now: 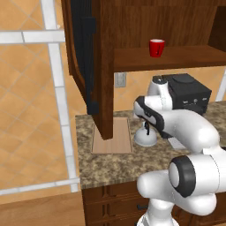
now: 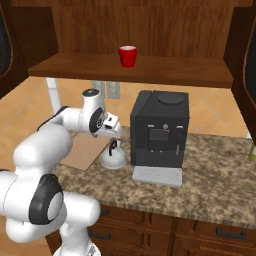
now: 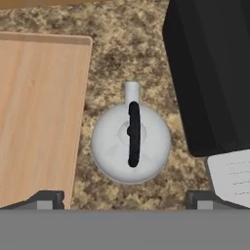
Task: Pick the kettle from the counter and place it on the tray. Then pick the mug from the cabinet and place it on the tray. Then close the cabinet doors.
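Note:
The silver-grey kettle with its black upright handle stands on the granite counter, between the tan wooden tray and the black coffee machine. My gripper hangs straight above the kettle, open, its fingertips wide on either side and nothing held. The tray lies empty left of the kettle. The red mug stands on the shelf of the open cabinet. Both cabinet doors are swung open.
The large black coffee machine stands close to the right of the kettle, its grey drip plate in front. The open left door hangs over the tray's left side. The right door juts out at the far right. Dark drawers run under the counter.

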Motion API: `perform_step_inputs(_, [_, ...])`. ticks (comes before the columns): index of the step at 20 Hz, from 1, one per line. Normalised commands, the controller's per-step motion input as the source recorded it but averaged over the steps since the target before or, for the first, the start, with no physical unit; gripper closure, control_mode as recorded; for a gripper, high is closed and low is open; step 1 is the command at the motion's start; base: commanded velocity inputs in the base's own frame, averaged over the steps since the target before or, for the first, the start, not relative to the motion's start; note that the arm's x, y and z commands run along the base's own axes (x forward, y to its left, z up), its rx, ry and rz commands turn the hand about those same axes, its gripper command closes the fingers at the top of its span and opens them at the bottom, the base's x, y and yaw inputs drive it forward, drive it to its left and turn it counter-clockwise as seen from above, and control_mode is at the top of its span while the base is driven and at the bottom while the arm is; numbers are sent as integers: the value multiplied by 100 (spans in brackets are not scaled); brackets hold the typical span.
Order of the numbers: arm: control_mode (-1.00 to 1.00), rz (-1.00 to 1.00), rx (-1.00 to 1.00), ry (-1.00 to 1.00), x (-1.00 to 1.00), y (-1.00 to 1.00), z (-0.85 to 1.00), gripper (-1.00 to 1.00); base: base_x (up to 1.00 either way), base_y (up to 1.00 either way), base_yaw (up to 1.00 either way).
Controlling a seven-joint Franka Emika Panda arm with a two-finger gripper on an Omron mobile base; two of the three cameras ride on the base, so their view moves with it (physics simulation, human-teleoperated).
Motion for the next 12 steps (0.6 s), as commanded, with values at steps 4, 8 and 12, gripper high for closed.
perform_step_inputs(4, [-100,-3,0,0,17,-2,-34,-100,0,0,0])
perform_step_inputs(8, [-100,0,0,0,2,-10,-34,-100,0,0,0])
perform_step_inputs(12, [-100,0,0,0,1,-11,-33,-100,0,0,0])
